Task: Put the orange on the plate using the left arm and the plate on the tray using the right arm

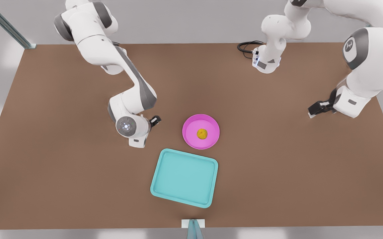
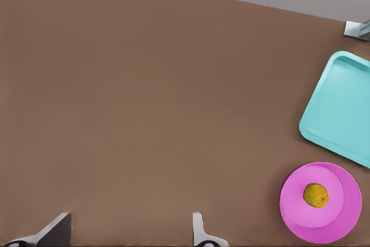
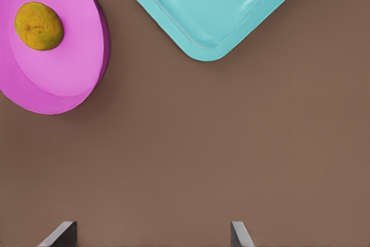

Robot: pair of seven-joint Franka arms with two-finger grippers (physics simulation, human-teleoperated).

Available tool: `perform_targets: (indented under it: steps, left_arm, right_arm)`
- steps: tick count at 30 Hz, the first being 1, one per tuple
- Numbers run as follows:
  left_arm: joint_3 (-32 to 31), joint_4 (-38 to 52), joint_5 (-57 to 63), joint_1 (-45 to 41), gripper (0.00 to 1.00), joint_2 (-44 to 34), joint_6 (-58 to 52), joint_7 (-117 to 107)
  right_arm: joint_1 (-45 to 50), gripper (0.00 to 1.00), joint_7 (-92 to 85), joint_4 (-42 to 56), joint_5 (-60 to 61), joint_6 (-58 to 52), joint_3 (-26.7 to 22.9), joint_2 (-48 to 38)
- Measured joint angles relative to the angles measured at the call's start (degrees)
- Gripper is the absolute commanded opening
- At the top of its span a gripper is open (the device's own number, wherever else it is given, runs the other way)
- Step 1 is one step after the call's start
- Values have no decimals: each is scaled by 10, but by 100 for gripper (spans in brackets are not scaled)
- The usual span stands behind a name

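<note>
Orange (image 1: 202, 133) is seen lying at the middle of the plate (image 1: 209, 123), resting on the dish floor, clear of the rim. Plate is set about the middle of the tabletop (image 1: 62, 166), flat. Tray (image 1: 185, 177) lies between the plate and the tabletop edge at the bottom of the front view, slightly skewed to that edge. Plate and tray are just beside each other; a narrow strip of tabletop is seen between them.

Right claw (image 1: 137, 142) is found on the front view's left, near the plate and apart from it, on the side toward the tabletop's left edge in that view. Its fingers (image 3: 65, 233) are spread wide and nothing is held between them. In the right wrist view the claw (image 3: 151, 234) is pointed down at bare tabletop, with plate (image 3: 69, 73), orange (image 3: 39, 25) and a tray corner (image 3: 202, 39) ahead of it. The arm is bent low at the elbow, wrist well above the surface.

Left claw (image 1: 312, 111) is held well apart from the plate, near the tabletop's right edge in the front view. In the left wrist view the claw (image 2: 127, 232) is released, fingers (image 2: 198, 229) parted over bare tabletop; plate (image 2: 341, 212), orange (image 2: 316, 195) and tray (image 2: 341, 108) are seen farther off. This arm is folded back, forearm lowered toward the surface.
</note>
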Motion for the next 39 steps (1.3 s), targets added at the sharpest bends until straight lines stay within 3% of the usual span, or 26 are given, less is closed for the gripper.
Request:
perform_targets:
  steps: [3, 10, 16, 29, 30, 31, 32, 39]
  left_arm:
    - [-48, 9, 22, 44, 100, 5, -38, 23]
    - [-47, 10, 33, 41, 100, 12, -91, 64]
    - [-44, 9, 32, 44, 100, 12, -108, 89]
    - [-44, 8, 32, 43, 100, 13, -124, 121]
    - [-44, 8, 32, 42, 100, 13, -125, 123]
    - [-44, 8, 32, 42, 100, 13, -126, 124]
    - [-44, 8, 32, 42, 100, 13, -127, 125]
    - [-45, 8, 31, 42, 100, 15, -128, 132]
  right_arm:
    - [9, 100, 25, -20, 40, 102, 1, 42]
    - [-17, 100, 52, -70, 143, 242, 9, 72]
    - [-9, 100, 66, -82, 168, 279, 40, 84]
    - [44, 100, 84, -77, 178, 304, 44, 111]
    - [46, 95, 85, -76, 178, 305, 44, 113]
    - [47, 77, 85, -76, 178, 306, 44, 114]
    - [48, 72, 85, -75, 180, 306, 44, 117]
    - [50, 71, 89, -61, 179, 307, 44, 137]
